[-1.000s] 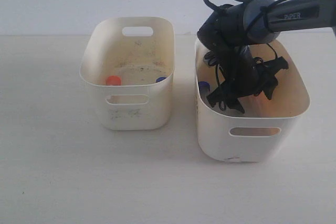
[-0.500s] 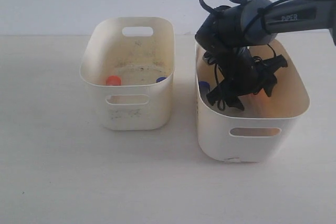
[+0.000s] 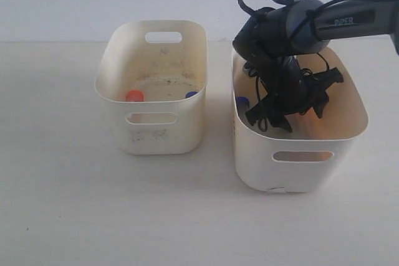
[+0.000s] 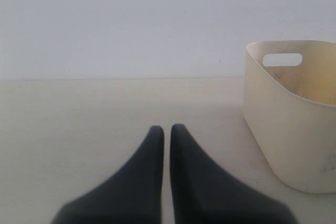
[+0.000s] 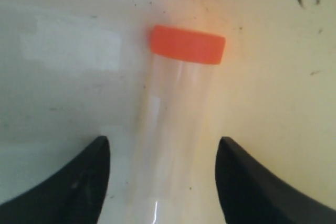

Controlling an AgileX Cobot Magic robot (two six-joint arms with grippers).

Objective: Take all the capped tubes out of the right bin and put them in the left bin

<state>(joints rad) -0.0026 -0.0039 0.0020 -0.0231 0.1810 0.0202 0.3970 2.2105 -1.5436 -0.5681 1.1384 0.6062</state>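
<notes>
The table (image 3: 62, 204) is a pale cream surface, flat and matte, with a faint grain. Two white plastic bins stand upright directly on it, side by side. The left bin (image 3: 156, 135) stands a little further back. The right bin (image 3: 299, 172) stands nearer to the front edge of the exterior view. A narrow strip of bare table separates them, so they do not touch.

The left bin (image 3: 187, 132) and the right bin (image 3: 255, 160) are moulded in smooth cream-white plastic with a faint sheen; their inner walls are marked with dark specks. The capped tube (image 5: 170, 119) at the centre of the right wrist view is formed of clear glossy plastic and closed with an opaque orange cap (image 5: 188, 44) of matt plastic. The fingers (image 5: 79, 182) of the right gripper (image 5: 163, 142) are finished matt black. The table (image 3: 62, 204) is surfaced pale and matt.
</notes>
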